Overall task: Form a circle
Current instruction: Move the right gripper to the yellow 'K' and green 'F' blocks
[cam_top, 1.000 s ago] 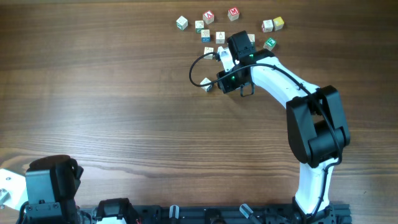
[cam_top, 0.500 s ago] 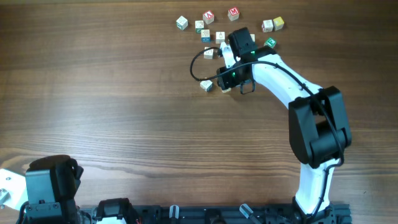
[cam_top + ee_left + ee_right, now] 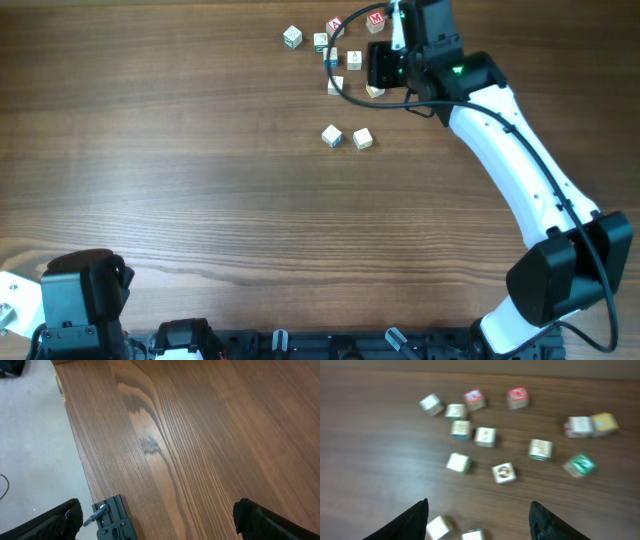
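The circle shows as two pale letter cubes (image 3: 332, 136) (image 3: 362, 138) side by side mid-table, a small gap between them. In the right wrist view the same pair (image 3: 440, 527) (image 3: 472, 535) lies low in the picture, between my fingers. My right gripper (image 3: 479, 503) hangs high above the table, open and holding nothing. A green-faced cube (image 3: 580, 465) lies apart at the right among the loose ones; my right arm (image 3: 480, 100) hides it from overhead. My left gripper (image 3: 157, 505) is open and bare over the table's near left edge.
Several loose letter cubes are scattered at the far side, among them a white one (image 3: 292, 37), two red ones (image 3: 335, 25) (image 3: 376, 18) and a yellow one (image 3: 605, 422). A black mounting bracket (image 3: 112, 520) sits on the table edge (image 3: 75, 445).
My right gripper let go of a pale cube beside the first one, opened wider, and rose away toward the far scattered cubes. The left arm has not moved.
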Controlling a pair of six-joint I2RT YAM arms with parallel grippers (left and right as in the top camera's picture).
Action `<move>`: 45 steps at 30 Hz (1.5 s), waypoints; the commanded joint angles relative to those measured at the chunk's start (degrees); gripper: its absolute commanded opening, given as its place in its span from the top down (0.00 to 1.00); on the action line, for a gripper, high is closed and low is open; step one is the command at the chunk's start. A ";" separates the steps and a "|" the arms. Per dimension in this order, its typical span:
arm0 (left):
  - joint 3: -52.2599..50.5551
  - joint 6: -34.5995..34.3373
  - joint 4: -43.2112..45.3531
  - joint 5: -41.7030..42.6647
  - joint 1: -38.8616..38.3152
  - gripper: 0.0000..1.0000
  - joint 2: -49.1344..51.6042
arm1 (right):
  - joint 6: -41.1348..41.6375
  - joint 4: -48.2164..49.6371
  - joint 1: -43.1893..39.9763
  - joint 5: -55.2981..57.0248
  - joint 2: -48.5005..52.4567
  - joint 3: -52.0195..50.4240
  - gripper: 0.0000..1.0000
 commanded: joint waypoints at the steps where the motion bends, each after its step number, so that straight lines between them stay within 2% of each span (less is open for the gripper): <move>1: -0.07 -0.70 0.09 -0.15 0.42 0.00 -0.11 | 10.64 0.11 -3.82 6.73 1.03 0.92 0.37; 4: -0.07 -0.70 0.11 -0.15 0.42 0.00 -0.11 | 18.27 0.66 -7.23 6.73 3.82 0.92 0.39; 6: -0.07 -0.70 0.11 -0.13 0.42 0.00 -0.11 | 19.78 2.12 -8.55 6.71 6.34 0.92 0.40; 12: -0.07 -0.70 0.11 -0.13 0.42 0.00 -0.11 | 20.04 11.58 -9.92 6.80 17.35 0.92 0.40; 17: -0.07 -0.70 0.11 -0.13 0.42 0.00 -0.11 | 23.17 16.46 -10.01 17.55 21.18 0.92 0.41; 21: -0.07 -0.68 0.09 -0.13 0.42 0.00 -0.11 | 23.45 18.62 -10.14 18.25 23.69 0.92 0.42; 26: -0.07 -0.70 0.11 -0.13 0.42 0.00 -0.11 | 27.85 18.05 -10.71 18.05 28.74 0.92 0.44; 31: -0.07 -0.70 0.11 -0.15 0.42 0.00 -0.11 | 29.09 17.29 -10.78 18.25 29.70 0.92 0.56; 37: -0.07 -0.70 0.11 -0.15 0.42 0.00 -0.11 | 27.19 15.76 -10.80 18.23 28.46 0.98 0.79; 40: -0.07 -0.68 0.09 -0.15 0.42 0.00 -0.11 | 24.02 15.87 -10.84 18.27 26.47 0.98 0.82; 42: -0.07 -0.70 0.09 -0.13 0.42 0.00 -0.11 | 21.59 14.82 -10.84 18.23 23.80 0.98 0.82; 43: -0.07 -0.70 0.11 -0.15 0.42 0.00 -0.11 | 21.35 13.92 -10.84 18.27 22.10 0.98 0.78; 44: -0.07 -0.70 0.11 -0.15 0.42 0.00 -0.11 | 21.31 13.84 -10.84 18.29 21.14 0.98 0.63; 45: -0.07 -0.70 0.11 -0.13 0.42 0.00 -0.11 | 20.72 14.47 -10.97 18.27 20.00 0.98 0.54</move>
